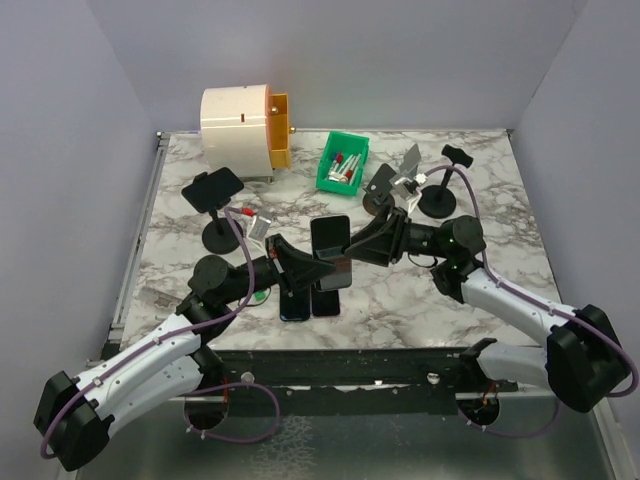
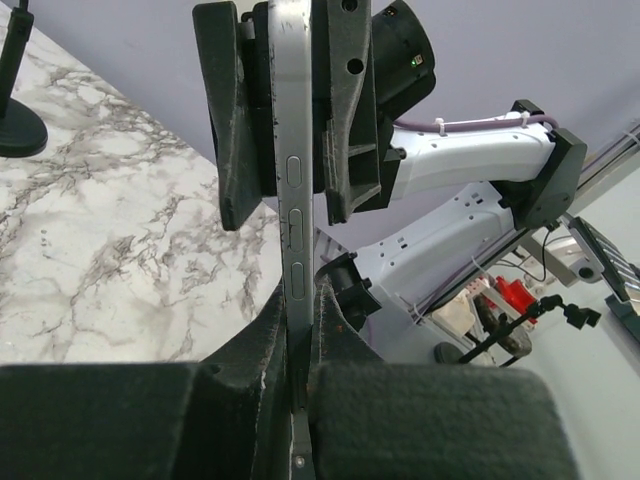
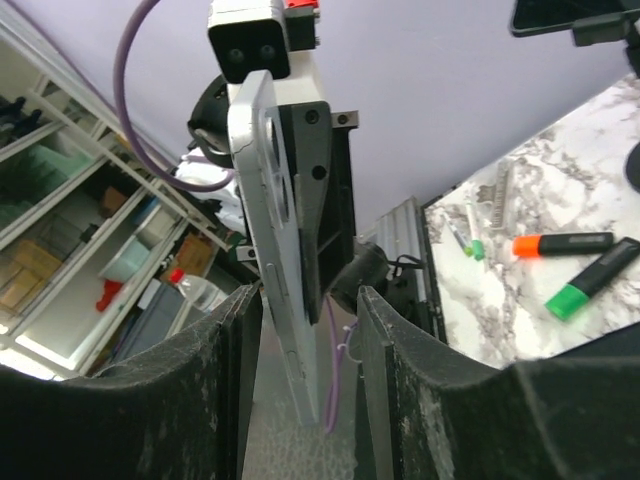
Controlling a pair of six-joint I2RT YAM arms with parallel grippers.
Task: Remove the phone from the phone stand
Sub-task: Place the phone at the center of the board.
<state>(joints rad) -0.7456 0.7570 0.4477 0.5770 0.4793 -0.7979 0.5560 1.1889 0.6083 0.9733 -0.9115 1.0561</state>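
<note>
A slim grey phone (image 1: 330, 235) hangs in the air over the middle of the table, edge-on in the left wrist view (image 2: 298, 200). My left gripper (image 1: 312, 268) (image 2: 298, 300) is shut on its lower end. My right gripper (image 1: 350, 255) (image 3: 305, 300) straddles the phone (image 3: 262, 200) from the other end. It is open, with a clear gap on the right side. Its fingers (image 2: 232, 120) flank the phone's upper part. Three black phone stands (image 1: 215, 190) (image 1: 385, 190) (image 1: 445, 180) stand at the back, apart from the phone.
Two dark phones (image 1: 295, 303) (image 1: 327, 302) lie flat below the grippers. At the back sit a green bin (image 1: 343, 163) of small items and a white and orange drum (image 1: 245, 125). Orange (image 3: 560, 243) and green (image 3: 590, 285) markers lie on the marble.
</note>
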